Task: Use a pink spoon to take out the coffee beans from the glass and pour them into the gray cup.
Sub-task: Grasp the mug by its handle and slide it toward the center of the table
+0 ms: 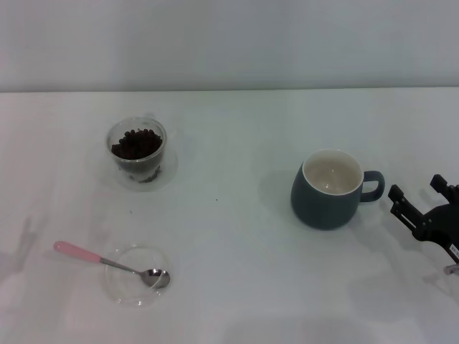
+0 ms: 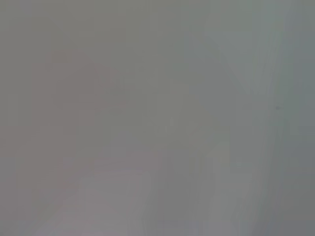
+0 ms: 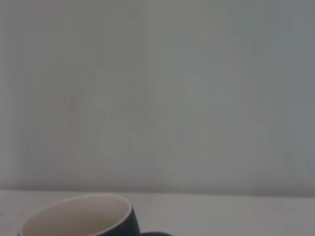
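Nearest to me, the pink spoon (image 1: 107, 261) lies with its metal bowl in a flat clear dish (image 1: 135, 275). Farther back stands the glass (image 1: 138, 150), full of coffee beans (image 1: 135, 143). On my right, the gray cup (image 1: 329, 189) is upright, and just beside its handle I see the right gripper (image 1: 423, 195) with fingers spread apart. I cannot see the left gripper.

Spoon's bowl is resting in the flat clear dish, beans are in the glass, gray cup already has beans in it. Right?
Not quite. The head view shows the gray cup empty, only its cream inside visible. The rest holds: the pink spoon lies with its bowl in the flat clear dish, and the coffee beans are in the glass.
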